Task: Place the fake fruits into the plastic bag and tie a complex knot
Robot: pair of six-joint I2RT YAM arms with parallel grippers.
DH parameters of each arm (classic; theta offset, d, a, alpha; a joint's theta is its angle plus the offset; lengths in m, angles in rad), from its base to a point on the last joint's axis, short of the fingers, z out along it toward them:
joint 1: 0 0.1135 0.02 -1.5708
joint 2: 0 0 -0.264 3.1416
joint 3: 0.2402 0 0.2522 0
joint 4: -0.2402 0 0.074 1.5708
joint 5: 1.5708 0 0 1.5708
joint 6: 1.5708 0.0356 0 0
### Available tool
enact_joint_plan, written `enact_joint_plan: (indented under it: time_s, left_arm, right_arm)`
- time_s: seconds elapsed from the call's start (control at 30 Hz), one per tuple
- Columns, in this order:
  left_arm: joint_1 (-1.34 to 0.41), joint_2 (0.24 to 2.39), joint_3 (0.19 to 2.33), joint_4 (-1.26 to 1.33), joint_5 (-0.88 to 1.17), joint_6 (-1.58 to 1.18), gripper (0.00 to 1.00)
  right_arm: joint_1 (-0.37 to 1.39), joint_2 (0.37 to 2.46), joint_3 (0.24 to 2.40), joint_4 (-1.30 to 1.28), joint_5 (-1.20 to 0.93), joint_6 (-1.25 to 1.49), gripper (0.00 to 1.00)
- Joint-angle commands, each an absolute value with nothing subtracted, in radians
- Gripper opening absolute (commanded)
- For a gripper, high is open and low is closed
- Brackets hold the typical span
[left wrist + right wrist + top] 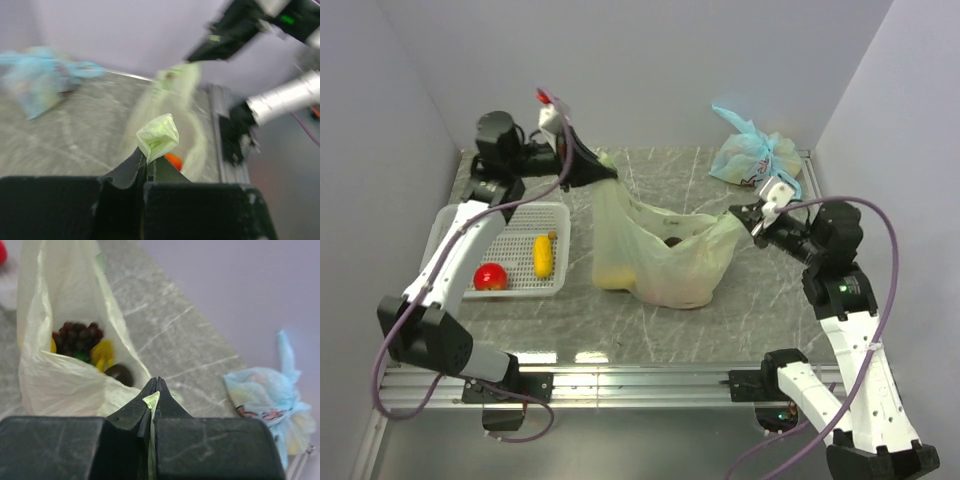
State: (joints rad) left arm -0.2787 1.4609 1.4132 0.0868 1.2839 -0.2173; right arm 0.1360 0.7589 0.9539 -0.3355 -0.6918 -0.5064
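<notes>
The pale yellow-green plastic bag [660,255] stands in the middle of the table, its mouth stretched open between both arms. My left gripper [603,174] is shut on the bag's left handle [159,135], raised at the back. My right gripper [741,217] is shut on the right handle [151,401]. Inside the bag, the right wrist view shows dark purple grapes [76,336], a yellow piece [102,354] and a dark round fruit [118,374]. An orange piece [174,161] shows in the left wrist view. A yellow banana [543,255] and a red apple [490,276] lie in the white basket [512,217].
A light blue tied bag [756,155] lies at the back right, behind my right gripper. The white basket stands at the left under my left arm. Grey walls close in on the left, back and right.
</notes>
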Motion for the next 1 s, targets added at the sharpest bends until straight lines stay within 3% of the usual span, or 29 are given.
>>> enact_joint_plan:
  time_s: [0.0, 0.2, 0.33, 0.5, 0.6, 0.8, 0.97]
  left_arm:
    - [-0.226, 1.338, 1.498, 0.1, 0.934, -0.399, 0.01]
    - [-0.225, 1.226, 1.49, -0.106, 0.716, -0.316, 0.01]
    - [-0.225, 1.146, 1.271, -0.183, 0.689, -0.237, 0.0]
    - [-0.224, 0.991, 1.022, -0.242, 0.713, -0.046, 0.0]
    - [-0.224, 0.927, 0.93, -0.356, 0.82, 0.214, 0.0]
    - [-0.227, 0.974, 0.812, -0.543, 0.864, 0.512, 0.01]
    - [-0.227, 1.066, 0.769, -0.519, 0.802, 0.601, 0.01]
  right_arm:
    - [0.115, 0.793, 1.103, -0.293, -0.666, -0.42, 0.0]
    - [0.098, 0.87, 1.255, -0.437, -0.767, -0.554, 0.0]
    - [0.094, 0.931, 1.218, -0.529, -0.718, -0.591, 0.0]
    - [0.078, 0.986, 1.103, -0.483, -0.565, -0.508, 0.0]
    - [0.069, 1.022, 1.046, -0.446, -0.489, -0.462, 0.0]
    - [0.072, 1.163, 0.983, -0.321, -0.453, -0.342, 0.0]
    - [0.071, 1.285, 0.947, -0.256, -0.42, -0.333, 0.0]
